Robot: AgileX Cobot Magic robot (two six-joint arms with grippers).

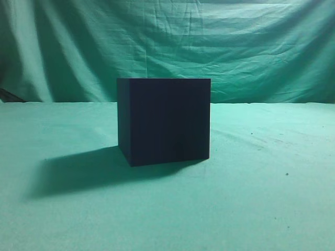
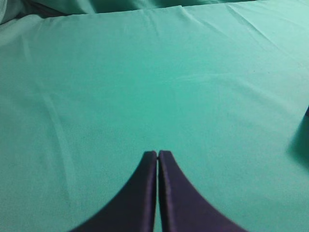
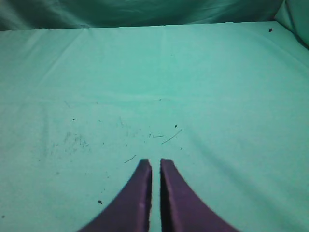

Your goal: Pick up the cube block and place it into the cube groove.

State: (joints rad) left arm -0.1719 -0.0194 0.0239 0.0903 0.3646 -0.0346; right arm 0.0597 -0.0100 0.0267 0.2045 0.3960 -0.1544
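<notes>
The large dark purple-black box (image 1: 165, 120) stands upright in the middle of the green cloth in the exterior view. Its cube groove is hidden from this angle. The small pink-topped cube block is out of view in every frame. My left gripper (image 2: 158, 153) is shut and empty over bare cloth. A dark sliver at the right edge of the left wrist view (image 2: 307, 112) may be the box's corner. My right gripper (image 3: 155, 162) is shut with a thin slit between the fingers, and it is empty over bare cloth. Neither gripper shows in the exterior view.
The green cloth (image 1: 272, 198) covers the table and hangs as a backdrop (image 1: 167, 42) behind. The box casts a long shadow (image 1: 78, 172) to its left. Small dark specks and threads (image 3: 169, 137) lie on the cloth ahead of my right gripper.
</notes>
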